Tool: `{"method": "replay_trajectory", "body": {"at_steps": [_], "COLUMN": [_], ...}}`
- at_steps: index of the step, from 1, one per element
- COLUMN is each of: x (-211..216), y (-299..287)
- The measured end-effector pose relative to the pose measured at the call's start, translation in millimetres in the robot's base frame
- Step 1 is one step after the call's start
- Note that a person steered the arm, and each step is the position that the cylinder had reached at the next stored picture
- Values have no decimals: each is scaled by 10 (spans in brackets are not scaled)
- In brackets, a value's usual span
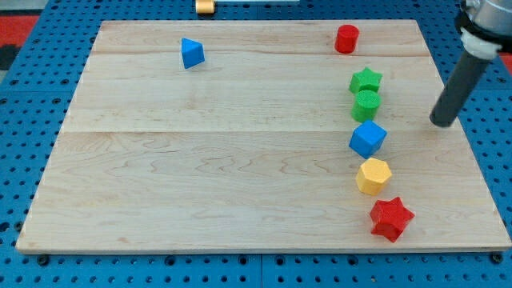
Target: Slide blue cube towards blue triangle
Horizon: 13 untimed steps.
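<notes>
The blue cube (368, 138) sits on the wooden board (200, 184) at the view's right, in a column of blocks. The blue triangle (191, 53) lies near the view's top, left of centre, far from the cube. My tip (440, 123) rests on the board to the right of the blue cube, a clear gap apart, touching no block. The dark rod rises from it toward the view's top right corner.
Above the cube are a green cylinder (366, 105) and a green star (366, 80). Below it are a yellow hexagon (374, 175) and a red star (391, 218). A red cylinder (346, 38) stands near the top edge. A small yellow object (206, 6) lies off the board at the top.
</notes>
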<state>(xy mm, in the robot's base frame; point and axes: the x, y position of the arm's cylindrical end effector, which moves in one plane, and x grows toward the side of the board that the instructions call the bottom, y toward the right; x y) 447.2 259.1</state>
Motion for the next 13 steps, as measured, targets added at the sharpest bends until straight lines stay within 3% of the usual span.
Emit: {"method": "replay_trajectory", "body": {"at_steps": [2, 3, 4, 9, 12, 13], "x": [265, 133, -97, -655, -894, -930], "y": [-1390, -2152, -2372, -1813, -2407, -2151]}}
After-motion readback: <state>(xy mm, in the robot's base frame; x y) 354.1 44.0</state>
